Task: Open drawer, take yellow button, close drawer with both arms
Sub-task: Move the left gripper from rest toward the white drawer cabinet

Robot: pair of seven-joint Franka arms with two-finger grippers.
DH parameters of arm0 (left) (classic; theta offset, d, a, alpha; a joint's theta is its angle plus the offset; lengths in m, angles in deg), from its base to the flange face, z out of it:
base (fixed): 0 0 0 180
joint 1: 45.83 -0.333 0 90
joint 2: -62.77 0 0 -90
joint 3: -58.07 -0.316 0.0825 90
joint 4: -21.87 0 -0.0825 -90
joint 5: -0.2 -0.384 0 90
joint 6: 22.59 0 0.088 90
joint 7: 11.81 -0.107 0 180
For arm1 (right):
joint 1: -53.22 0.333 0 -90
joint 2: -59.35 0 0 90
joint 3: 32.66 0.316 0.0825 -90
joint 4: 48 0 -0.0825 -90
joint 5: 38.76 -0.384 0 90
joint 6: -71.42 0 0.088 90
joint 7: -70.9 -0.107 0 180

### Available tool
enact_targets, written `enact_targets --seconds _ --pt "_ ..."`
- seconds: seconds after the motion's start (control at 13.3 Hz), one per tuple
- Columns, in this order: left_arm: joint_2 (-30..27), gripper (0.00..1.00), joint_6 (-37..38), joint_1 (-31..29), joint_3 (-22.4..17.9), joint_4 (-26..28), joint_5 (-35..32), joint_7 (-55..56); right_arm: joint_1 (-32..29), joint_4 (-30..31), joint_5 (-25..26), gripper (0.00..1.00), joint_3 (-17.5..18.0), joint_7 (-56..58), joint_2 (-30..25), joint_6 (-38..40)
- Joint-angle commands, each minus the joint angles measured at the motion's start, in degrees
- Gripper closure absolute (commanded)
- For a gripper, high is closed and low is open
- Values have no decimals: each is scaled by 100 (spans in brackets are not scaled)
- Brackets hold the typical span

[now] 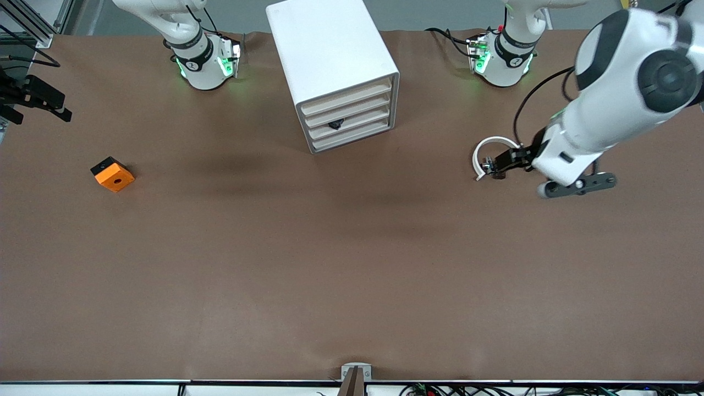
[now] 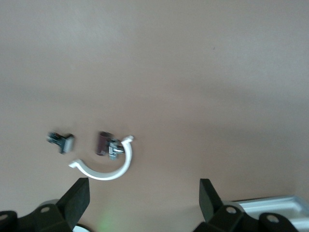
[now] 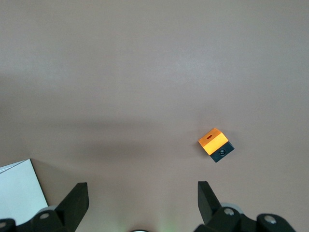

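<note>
A white boxy cabinet [image 1: 333, 66] is seen standing on the brown table [image 1: 352, 264] between the 2 arm bases, with 4 shallow drawers stacked in its front, which is turned toward the front camera and slightly toward the left arm's end. All 4 drawers are pushed in; a small black knob [image 1: 336, 124] is carried by the 3rd strip from the top, and the plain cream strips of the other 3 drawers, among them the drawer [image 1: 346, 100] of the task, lie flush with the cabinet face. The button is not shown in any view, so its place cannot be told. An orange block [image 1: 113, 174] with a black hole in its top and a black side is seen toward the right arm's end of the table, well apart from the cabinet and nearer to the front camera than it. A white arc [image 1: 487, 154] lies toward the left arm's end, with small black and metal parts [image 2: 107, 145] just beside its inner curve and another small part [image 2: 61, 140] near it. The left gripper [image 2: 142, 198] is held in the air over bare table near the white arc, its fingers spread wide with nothing between them. The right gripper [image 3: 142, 198] is at the left edge of the front view; in its wrist view it is seen above bare table, with the orange block well apart from it and a corner of the cabinet at the frame's edge, and its fingers are likewise spread wide and empty.
</note>
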Motion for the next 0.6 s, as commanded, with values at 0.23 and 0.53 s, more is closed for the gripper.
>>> enact_targets --seconds 0.23,0.53 --pt "840 0 -357 552 244 -129 75 2767 -69 102 38 0 43 88 -137 -44" --pt "1437 0 -357 1061 244 -190 320 4789 -121 -301 4 0 34 70 143 -62"
